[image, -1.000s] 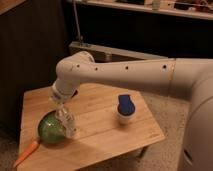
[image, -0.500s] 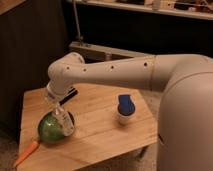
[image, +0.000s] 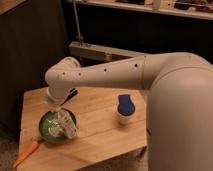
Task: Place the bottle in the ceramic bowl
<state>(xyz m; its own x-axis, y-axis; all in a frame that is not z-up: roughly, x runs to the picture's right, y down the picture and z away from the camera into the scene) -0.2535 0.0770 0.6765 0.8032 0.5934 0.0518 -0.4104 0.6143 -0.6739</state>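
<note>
The green ceramic bowl (image: 51, 126) sits on the wooden table (image: 100, 135) at its front left. The clear bottle (image: 66, 124) with a white label hangs over the bowl's right side, tilted. My gripper (image: 58, 109) is right above the bowl at the bottle's upper end, and the white arm reaches to it from the right. I cannot see whether the bottle touches the bowl.
A small white cup (image: 125, 116) with a blue object (image: 126, 104) on it stands at the table's right. An orange carrot (image: 25, 153) lies at the front left edge. A dark cabinet and a metal rail stand behind the table.
The arm has swung further over the table and now fills more of the view. The gripper with the bottle has stayed over the bowl, dropping slightly toward its right side.
</note>
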